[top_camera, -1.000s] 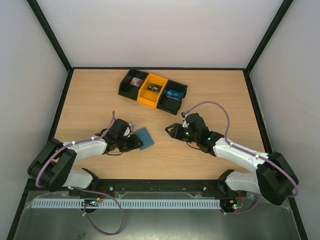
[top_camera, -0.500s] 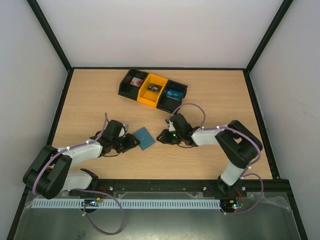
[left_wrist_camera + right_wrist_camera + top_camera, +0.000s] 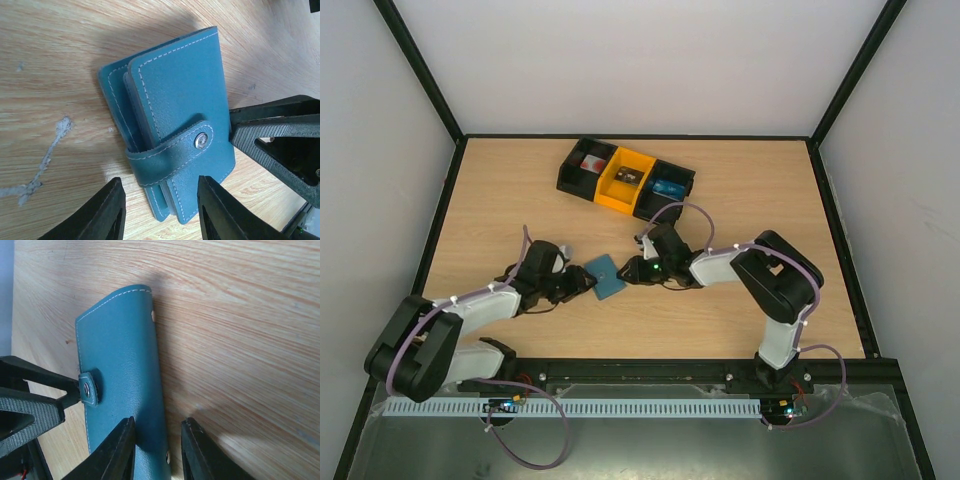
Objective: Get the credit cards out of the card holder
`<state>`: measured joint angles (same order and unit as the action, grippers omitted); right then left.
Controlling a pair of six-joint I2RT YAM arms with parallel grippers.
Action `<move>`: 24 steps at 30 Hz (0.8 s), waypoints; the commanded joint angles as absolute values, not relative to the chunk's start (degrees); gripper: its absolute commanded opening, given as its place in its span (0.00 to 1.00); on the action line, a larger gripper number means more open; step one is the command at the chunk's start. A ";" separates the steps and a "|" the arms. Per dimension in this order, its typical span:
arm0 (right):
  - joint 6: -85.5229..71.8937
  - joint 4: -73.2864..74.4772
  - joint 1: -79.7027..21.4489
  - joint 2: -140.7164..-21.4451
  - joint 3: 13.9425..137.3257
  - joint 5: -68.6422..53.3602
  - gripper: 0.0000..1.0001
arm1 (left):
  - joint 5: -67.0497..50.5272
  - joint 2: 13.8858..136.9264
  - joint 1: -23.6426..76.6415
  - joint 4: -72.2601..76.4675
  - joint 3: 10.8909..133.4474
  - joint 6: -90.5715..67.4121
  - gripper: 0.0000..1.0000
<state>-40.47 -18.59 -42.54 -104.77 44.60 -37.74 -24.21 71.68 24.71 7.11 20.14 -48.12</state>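
Right hand (image 3: 629,270), fingers apart, is arriving at the snapped-shut card holder (image 3: 606,277), perhaps touching it; left hand (image 3: 585,284), also spread, is flanking it, so unsnapping looks next.

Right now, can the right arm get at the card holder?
Probably yes: the right gripper is open at one edge of the card holder, nothing between; the left gripper flanks the strap side.

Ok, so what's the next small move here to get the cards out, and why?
Probably close the right pincer on the holder. Its open fingers straddle the holder's near edge, the strap is snapped shut, and the left pincer, also open, sits at the opposite side. Pinning the holder first should let the left one work the strap.
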 commanded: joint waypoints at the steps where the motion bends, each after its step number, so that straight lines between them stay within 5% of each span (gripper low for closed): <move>1: -39.83 -18.46 -43.63 -106.63 44.96 -37.83 0.27 | -26.21 73.71 24.43 10.16 18.86 -46.85 0.41; 10: -42.39 -21.75 -44.19 -106.94 44.31 -38.80 0.29 | -26.94 73.66 24.43 12.35 17.30 -47.12 0.35; 15: -44.07 -24.46 -44.30 -106.57 43.19 -39.26 0.21 | -27.60 73.10 24.43 13.80 16.12 -47.91 0.34; 19: -43.75 -23.27 -44.30 -104.52 42.91 -38.89 0.03 | -27.95 71.92 24.43 12.66 16.98 -47.99 0.35; 24: -43.62 -20.39 -44.57 -100.01 41.77 -36.61 0.02 | -26.67 66.70 24.46 7.20 19.44 -47.63 0.48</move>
<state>-43.94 -22.59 -43.97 -104.49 43.05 -38.87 -26.98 71.02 24.71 11.27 16.99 -48.12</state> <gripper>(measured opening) 0.032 0.439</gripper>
